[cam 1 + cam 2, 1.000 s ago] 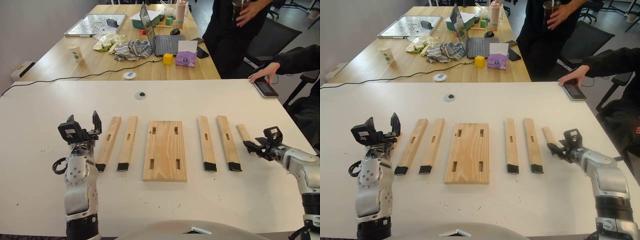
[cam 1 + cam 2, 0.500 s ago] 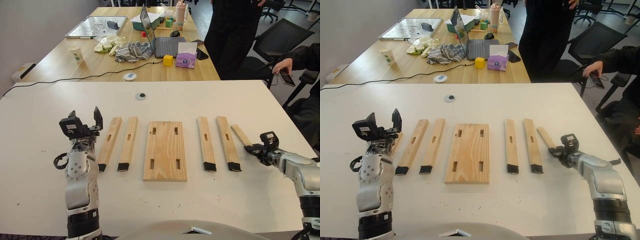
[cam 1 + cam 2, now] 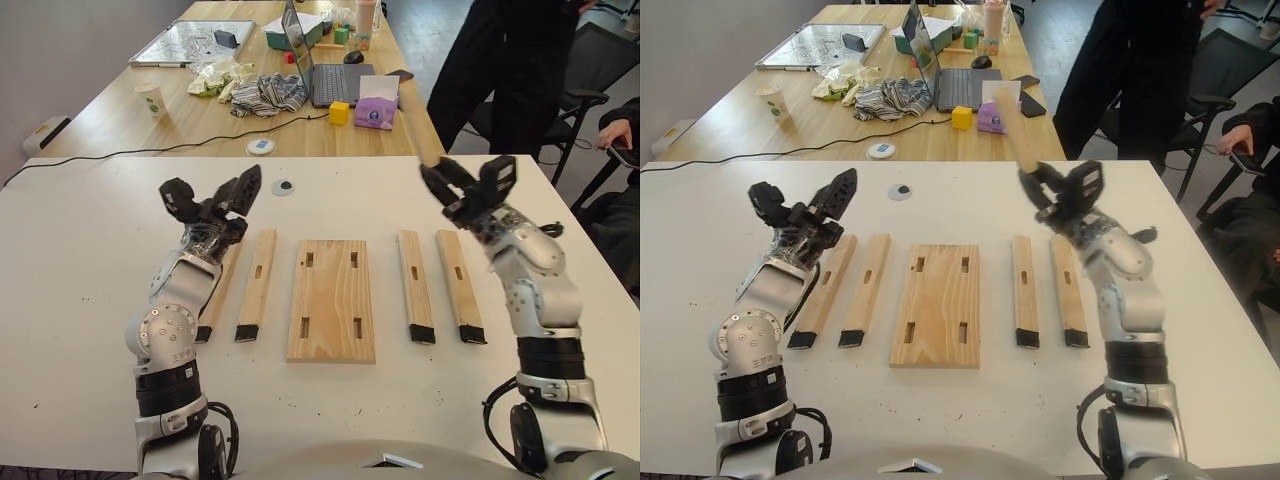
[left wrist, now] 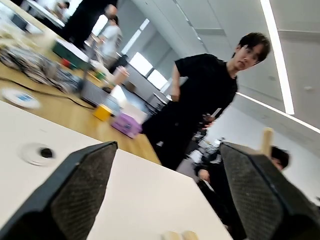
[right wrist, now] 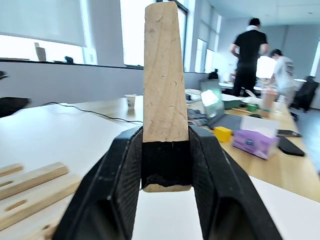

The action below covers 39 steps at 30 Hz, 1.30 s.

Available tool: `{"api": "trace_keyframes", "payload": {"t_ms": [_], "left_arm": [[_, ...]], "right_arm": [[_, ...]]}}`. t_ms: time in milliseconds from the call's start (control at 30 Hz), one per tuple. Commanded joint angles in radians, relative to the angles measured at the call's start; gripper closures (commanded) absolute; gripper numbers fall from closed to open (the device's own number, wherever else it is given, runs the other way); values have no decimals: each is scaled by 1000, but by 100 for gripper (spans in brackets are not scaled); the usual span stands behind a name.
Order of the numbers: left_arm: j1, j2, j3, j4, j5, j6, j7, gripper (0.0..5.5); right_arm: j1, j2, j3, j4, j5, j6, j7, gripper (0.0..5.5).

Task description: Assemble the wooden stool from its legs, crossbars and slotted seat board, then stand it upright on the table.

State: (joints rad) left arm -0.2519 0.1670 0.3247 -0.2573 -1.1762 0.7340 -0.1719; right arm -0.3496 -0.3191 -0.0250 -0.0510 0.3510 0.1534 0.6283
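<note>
Right gripper (image 3: 470, 182): it has come up off the table (image 3: 80, 300) and now stands in the air over the far ends of the right-hand legs. A second ago it lay low near the table's right edge. Its jaws are clamped on the crossbar (image 5: 165, 75) at the black-banded end. The bar points up and away from the fingers. The spot beside the outer right leg (image 3: 460, 285) where this bar lay earlier now shows bare table.

Left gripper (image 3: 212, 195): it was poised upright beside the outer left leg (image 3: 823, 290). It has since risen and tipped forward, and now sits above that leg's far end. Its jaws are wide apart and hold nothing.

Parts on the table have not moved since the earlier frames:
- The seat board (image 3: 330, 300) lies flat at mid-table with four slots showing.
- The inner left leg (image 3: 257, 285) lies just beside the board's left edge, with the outer left leg beyond it.
- The inner right leg (image 3: 413, 285) and the outer right leg lie to the board's right.
- All four legs run parallel to the board, with their black-capped ends toward the near edge.

Head view — the picture has barely shifted between frames. The board keeps almost the same place in the frame.
</note>
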Motion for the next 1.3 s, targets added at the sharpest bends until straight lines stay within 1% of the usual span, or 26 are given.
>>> {"api": "trace_keyframes", "payload": {"t_ms": [33, 200, 367, 467, 500, 667, 800, 833, 1033, 1167, 1300], "left_arm": [[9, 50, -16, -13, -354, 186, 72, 174], [16, 42, -58, -45, -426, 166, 166, 174], [-3, 51, -68, -71, -437, 115, 202, 174], [-11, 61, -68, -75, -420, 83, 211, 217], [-10, 65, -69, -77, -416, 77, 209, 240], [-9, 81, -84, -84, -406, 57, 209, 309], [-16, 86, -93, -94, -411, 46, 219, 371], [-18, 87, -94, -94, -411, 43, 221, 379], [-32, 86, -98, -87, -407, 29, 229, 477], [-36, 86, -101, -87, -407, 23, 229, 494], [-32, 93, -103, -89, -401, 19, 226, 497]], "right_arm": [[32, 22, 116, -87, -56, -94, 58, 420], [52, 5, 190, -161, -61, -57, 79, 420], [67, -14, 239, -210, -82, -5, 72, 420], [67, -14, 241, -208, -100, 11, 52, 420], [65, -11, 238, -205, -104, 16, 44, 420], [56, -3, 232, -198, -116, 28, 23, 420], [57, -7, 236, -206, -109, 32, 29, 420], [60, -8, 239, -211, -105, 34, 33, 420], [70, -9, 250, -227, -103, 46, 47, 420], [68, -5, 244, -227, -104, 55, 42, 420], [69, -2, 243, -233, -106, 58, 35, 420]]}}
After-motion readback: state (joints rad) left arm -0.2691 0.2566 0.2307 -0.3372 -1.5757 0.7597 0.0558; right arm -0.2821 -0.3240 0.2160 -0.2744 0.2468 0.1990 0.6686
